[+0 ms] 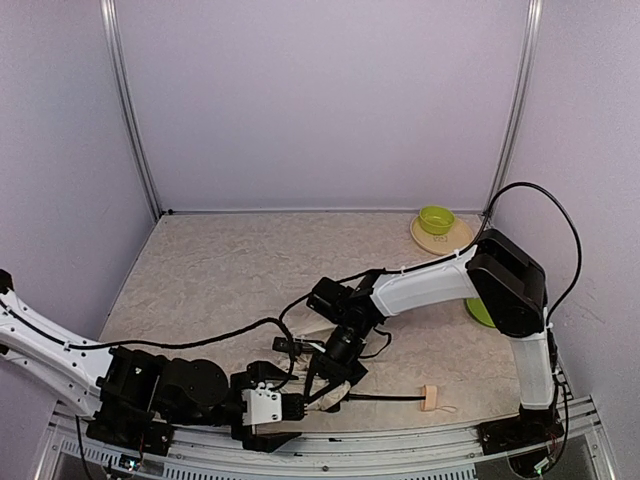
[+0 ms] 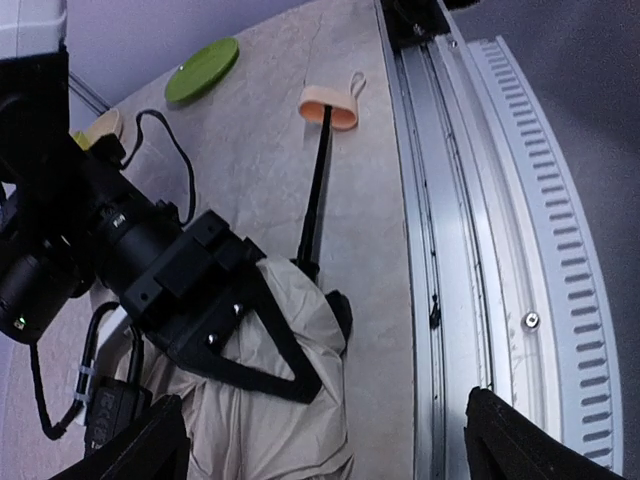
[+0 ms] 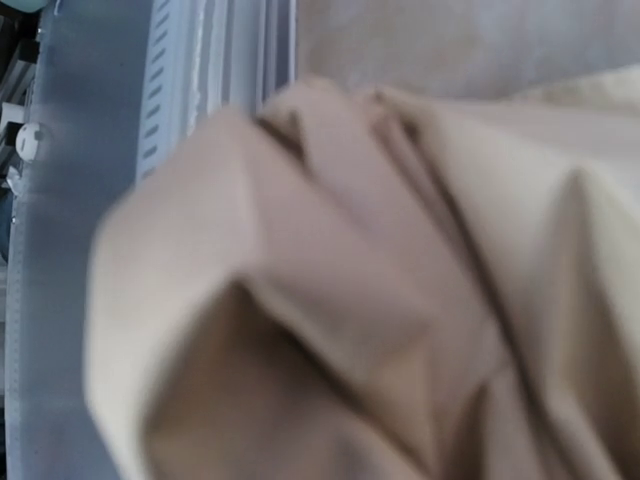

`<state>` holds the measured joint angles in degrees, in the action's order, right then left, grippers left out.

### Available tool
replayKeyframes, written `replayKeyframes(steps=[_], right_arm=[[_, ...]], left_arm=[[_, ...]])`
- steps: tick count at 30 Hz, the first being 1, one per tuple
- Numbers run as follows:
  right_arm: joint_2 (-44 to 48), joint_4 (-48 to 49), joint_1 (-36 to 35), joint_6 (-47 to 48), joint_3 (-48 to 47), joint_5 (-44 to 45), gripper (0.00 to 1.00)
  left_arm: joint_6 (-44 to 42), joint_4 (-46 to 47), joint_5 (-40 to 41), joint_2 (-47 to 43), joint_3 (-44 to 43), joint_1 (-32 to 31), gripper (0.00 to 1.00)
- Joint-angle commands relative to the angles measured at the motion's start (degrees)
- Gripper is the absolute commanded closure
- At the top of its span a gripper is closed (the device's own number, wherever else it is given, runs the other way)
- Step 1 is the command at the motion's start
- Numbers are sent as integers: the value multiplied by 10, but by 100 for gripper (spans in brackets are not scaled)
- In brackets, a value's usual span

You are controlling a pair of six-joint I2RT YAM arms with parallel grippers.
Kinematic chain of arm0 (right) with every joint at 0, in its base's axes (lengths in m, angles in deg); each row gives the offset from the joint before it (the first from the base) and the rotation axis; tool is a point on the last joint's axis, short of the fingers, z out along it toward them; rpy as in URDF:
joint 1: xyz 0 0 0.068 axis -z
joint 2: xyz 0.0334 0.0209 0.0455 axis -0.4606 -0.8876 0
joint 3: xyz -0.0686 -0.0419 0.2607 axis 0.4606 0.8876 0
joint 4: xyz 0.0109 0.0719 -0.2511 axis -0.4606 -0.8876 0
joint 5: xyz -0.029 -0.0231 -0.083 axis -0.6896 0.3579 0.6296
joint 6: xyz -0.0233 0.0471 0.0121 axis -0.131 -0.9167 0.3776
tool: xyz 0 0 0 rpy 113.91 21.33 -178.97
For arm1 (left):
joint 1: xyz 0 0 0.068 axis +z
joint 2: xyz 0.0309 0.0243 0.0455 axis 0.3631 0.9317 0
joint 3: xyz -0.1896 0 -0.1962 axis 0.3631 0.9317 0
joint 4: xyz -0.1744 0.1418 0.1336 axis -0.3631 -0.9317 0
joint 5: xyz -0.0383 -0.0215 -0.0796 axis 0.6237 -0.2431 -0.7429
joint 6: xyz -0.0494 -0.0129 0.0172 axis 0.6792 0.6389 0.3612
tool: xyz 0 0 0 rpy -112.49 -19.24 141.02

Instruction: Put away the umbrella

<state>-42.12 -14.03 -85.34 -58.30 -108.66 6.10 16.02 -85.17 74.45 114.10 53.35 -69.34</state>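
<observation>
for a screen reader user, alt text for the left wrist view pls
A collapsed cream umbrella lies on the table by the metal rail, its black shaft running up to a beige handle. The right gripper is shut on its fabric; the left gripper is wide open, fingers at the bottom corners.

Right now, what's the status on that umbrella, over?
Left pincer open, at umbrella. Right pincer shut on its fabric. Shaft extended, handle free. Green plate, bowl well away.

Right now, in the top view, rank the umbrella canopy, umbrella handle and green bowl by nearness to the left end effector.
1. umbrella canopy, right beside the left end effector.
2. umbrella handle, rightward along the near edge.
3. green bowl, far right corner.
</observation>
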Motion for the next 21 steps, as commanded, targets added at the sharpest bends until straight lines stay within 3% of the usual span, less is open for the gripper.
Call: replayKeyframes(steps=[1, 4, 7, 11, 14, 21], right_arm=[[-46, -47, 12, 13, 3, 80, 96], [-46, -46, 12, 14, 2, 77, 96], [-43, -43, 12, 15, 5, 76, 96], [-44, -42, 13, 15, 3, 77, 96], [-44, -40, 13, 20, 1, 69, 95], [-33, -33, 13, 28, -9, 52, 93]], left_arm=[[-105, 2, -5, -10, 27, 35, 7], [-139, 8, -42, 18, 35, 80, 6], [-154, -43, -81, 66, -3, 121, 6], [-147, -70, -146, 110, -39, 127, 8], [-153, -42, -128, 135, -24, 132, 8], [-161, -82, -117, 219, -56, 161, 15]])
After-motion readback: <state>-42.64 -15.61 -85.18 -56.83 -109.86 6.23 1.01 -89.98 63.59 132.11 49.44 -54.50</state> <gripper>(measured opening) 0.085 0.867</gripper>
